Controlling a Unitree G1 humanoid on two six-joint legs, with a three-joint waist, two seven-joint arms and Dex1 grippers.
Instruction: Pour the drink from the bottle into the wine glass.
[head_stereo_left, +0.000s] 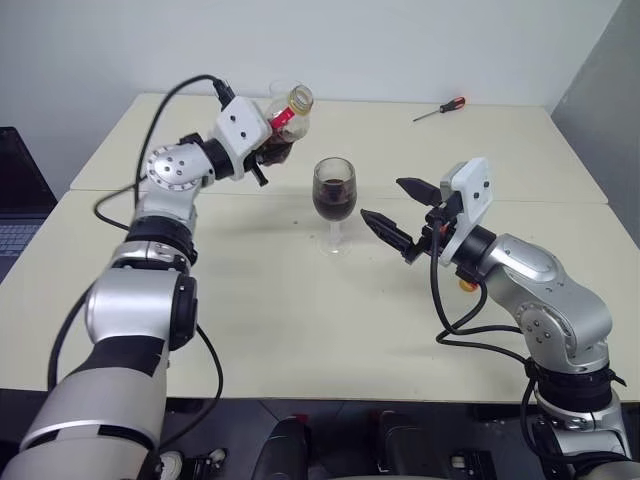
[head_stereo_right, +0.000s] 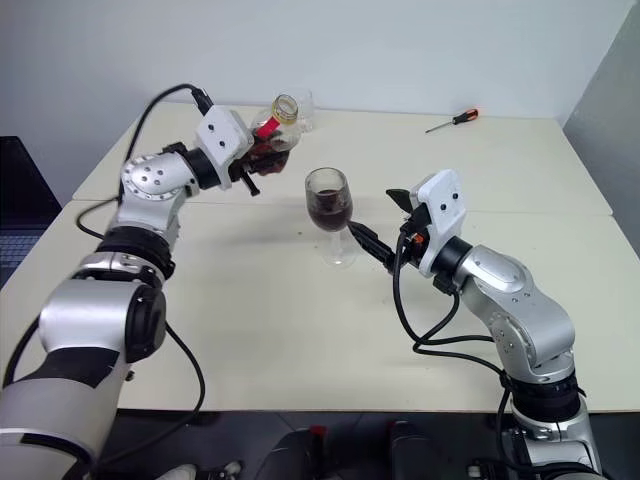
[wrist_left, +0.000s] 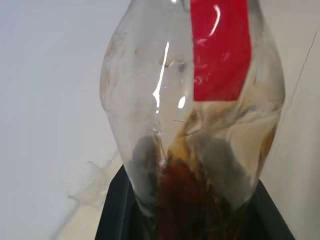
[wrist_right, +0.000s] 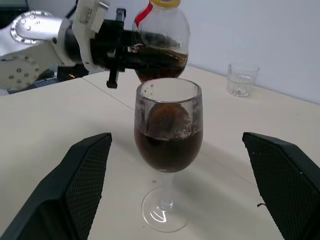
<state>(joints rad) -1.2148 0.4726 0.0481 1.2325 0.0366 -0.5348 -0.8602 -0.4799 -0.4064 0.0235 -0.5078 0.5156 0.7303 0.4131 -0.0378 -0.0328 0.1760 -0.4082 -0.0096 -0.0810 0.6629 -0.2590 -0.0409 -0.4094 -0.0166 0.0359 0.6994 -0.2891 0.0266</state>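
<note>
Left hand grips the bottle above the table, behind the glass. Glass holds drink. Right hand is fully open, empty, beside the glass.

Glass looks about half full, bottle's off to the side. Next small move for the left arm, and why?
Probably set the bottle down on the table, away from the wine glass. The glass already holds dark drink, only a little is left in the bottle's base, and the left pincer holds it neck-up beside the glass, not over the rim. The open right pincer waits by the glass.
</note>
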